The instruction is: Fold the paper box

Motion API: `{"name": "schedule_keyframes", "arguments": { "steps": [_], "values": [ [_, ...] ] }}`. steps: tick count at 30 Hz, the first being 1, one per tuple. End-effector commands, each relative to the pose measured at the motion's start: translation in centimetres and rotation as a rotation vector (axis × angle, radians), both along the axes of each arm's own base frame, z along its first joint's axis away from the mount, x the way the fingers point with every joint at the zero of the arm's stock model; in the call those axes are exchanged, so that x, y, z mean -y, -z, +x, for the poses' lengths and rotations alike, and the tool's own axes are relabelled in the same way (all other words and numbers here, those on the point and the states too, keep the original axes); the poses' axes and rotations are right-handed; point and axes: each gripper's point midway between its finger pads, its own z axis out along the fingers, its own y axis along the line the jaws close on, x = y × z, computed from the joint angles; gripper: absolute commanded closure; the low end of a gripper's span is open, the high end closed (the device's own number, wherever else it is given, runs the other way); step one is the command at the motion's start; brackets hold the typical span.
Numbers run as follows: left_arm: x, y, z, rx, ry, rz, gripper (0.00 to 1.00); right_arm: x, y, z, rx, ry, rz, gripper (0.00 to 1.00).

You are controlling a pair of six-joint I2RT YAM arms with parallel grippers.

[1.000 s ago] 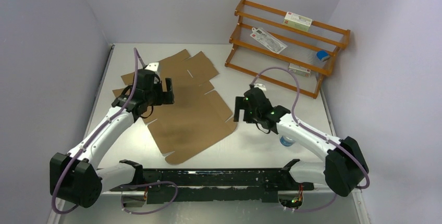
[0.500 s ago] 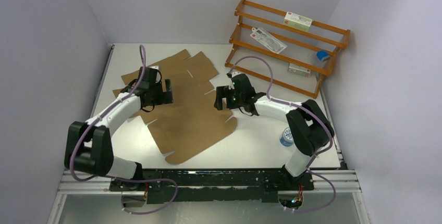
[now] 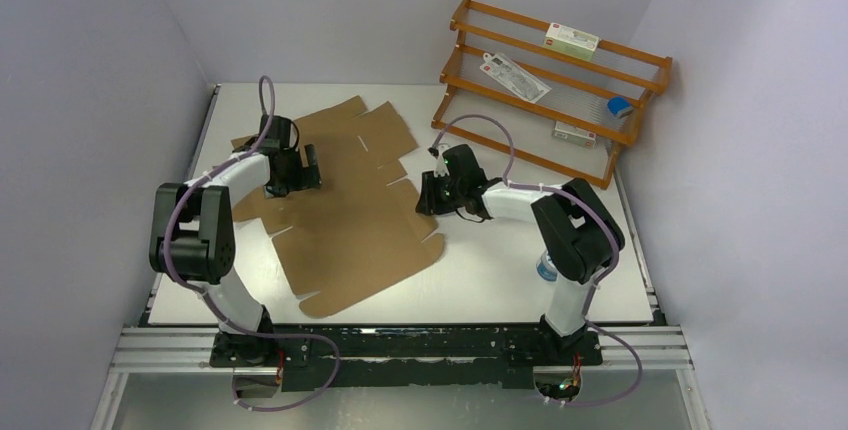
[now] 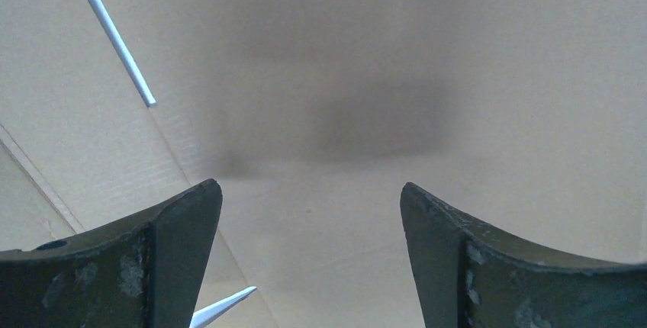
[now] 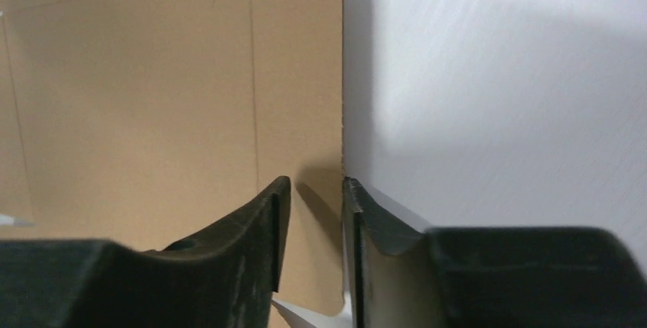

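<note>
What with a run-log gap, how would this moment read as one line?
left gripper: jaws open over paper box | right gripper: jaws slightly apart astride box's right edge

We note that the paper box (image 3: 350,230) is matt brown corrugated cardboard. The rack (image 3: 520,154) is glossy wood; the table (image 3: 520,260) is matt white.

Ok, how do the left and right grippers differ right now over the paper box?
The left gripper has its jaws spread wide; the right gripper has them nearly together. The left hangs over a flat panel of the paper box; the right straddles a flap's edge, one finger over cardboard, one over the table. Both point down at the box.
</note>
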Motion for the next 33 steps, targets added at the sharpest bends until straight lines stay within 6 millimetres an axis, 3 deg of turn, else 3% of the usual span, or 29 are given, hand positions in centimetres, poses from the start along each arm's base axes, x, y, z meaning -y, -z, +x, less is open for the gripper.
{"name": "schedule_keyframes", "arguments": {
  "steps": [1,6,17,22,24,29,33],
  "values": [
    [-0.4,0.1,0.3,-0.015,0.028,0.0,0.09,-0.1,-0.6,-2.4,-0.041,-0.046,0.05,0.7],
    [-0.2,1.1,-0.3,-0.054,0.048,-0.008,0.1,0.4,-1.0,-6.1,-0.077,-0.069,0.06,0.79],
    [4.7,1.7,-3.7,-0.109,0.191,-0.114,0.11,4.9,-1.4,-12.4,-0.128,0.035,0.055,0.89],
    [9.1,1.6,-5.7,-0.125,0.308,-0.115,0.1,7.5,-1.4,-14.0,-0.151,0.128,0.005,0.87],
    [9.8,1.3,-6.1,-0.118,0.317,-0.12,0.1,8.1,-1.5,-14.9,-0.168,0.149,0.004,0.86],
    [9.5,-0.4,-6.3,-0.062,0.306,-0.118,0.09,10.1,-1.9,-15.9,-0.171,0.223,-0.033,0.8],
    [8.4,-2.8,-4.6,0.021,0.277,-0.094,0.08,10.0,-3.1,-15.8,-0.159,0.228,-0.015,0.65]
  ]
}}
